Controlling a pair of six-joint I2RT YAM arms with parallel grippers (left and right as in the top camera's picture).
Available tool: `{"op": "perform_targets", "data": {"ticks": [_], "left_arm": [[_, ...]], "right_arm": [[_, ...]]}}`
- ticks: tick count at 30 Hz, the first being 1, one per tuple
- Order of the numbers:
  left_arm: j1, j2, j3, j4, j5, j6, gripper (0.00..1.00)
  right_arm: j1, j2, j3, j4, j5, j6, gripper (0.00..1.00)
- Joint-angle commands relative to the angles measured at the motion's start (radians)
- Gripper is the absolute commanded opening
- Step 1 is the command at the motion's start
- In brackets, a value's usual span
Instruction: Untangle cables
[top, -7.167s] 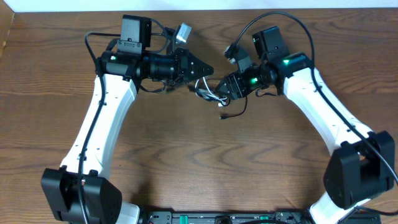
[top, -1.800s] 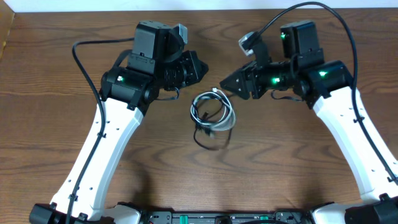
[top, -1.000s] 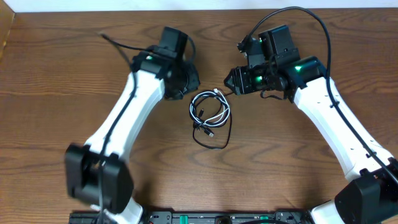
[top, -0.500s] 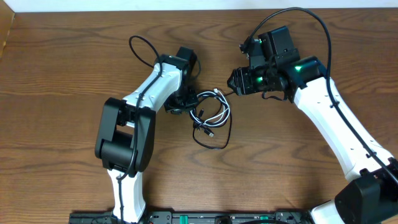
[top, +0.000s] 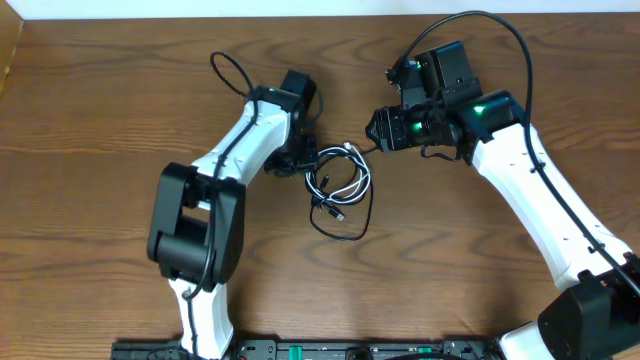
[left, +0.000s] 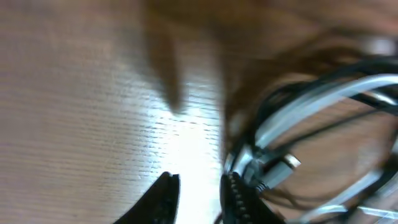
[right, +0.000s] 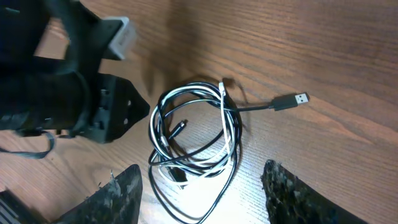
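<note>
The desk (top: 90, 200) is brown wood with pronounced grain. A pale strip (top: 200, 8) borders its far edge.

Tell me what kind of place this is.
Probably a robotics lab bench: a white left arm and right arm over a wood-grain table, with tangled black and white cables between them.
</note>
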Motion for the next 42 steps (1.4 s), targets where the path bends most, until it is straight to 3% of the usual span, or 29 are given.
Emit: {"op": "perform_targets", "data": {"ticks": [1,15,20,29,33,37,39,42], "left_arm": [[-0.009,-0.023,0.035,0.012,0.09,0.131,0.34],[-0.04,0.051,0.0,0.076,0.052,0.109,0.33],[-0.05,0.081,0.0,0.075,-0.024,-0.012,0.08],[-0.048,0.079,0.009,0.068,-0.093,-0.09,0.08],[-0.047,0.041,0.017,0.066,0.069,-0.005,0.07],[-0.031,0.018,0.017,0.067,0.468,0.293,0.07],[-0.015,0.018,0.016,0.035,0.587,0.404,0.07],[0.021,0.016,0.017,0.019,0.681,0.438,0.07]], "right_arm": [[-0.002,0.013,0.001,0.002,0.011,0.003,0.59],[-0.002,0.014,0.002,0.001,0.012,0.003,0.59],[-0.002,0.014,0.002,-0.001,0.012,0.003,0.6],[-0.002,0.018,0.001,0.008,0.012,0.003,0.6],[-0.001,0.028,0.001,0.008,0.011,0.003,0.61],[-0.001,0.047,0.0,-0.002,0.011,0.003,0.61],[-0.002,0.052,0.0,-0.004,0.011,0.003,0.61],[-0.012,0.052,0.0,0.002,0.011,0.003,0.61]]}}
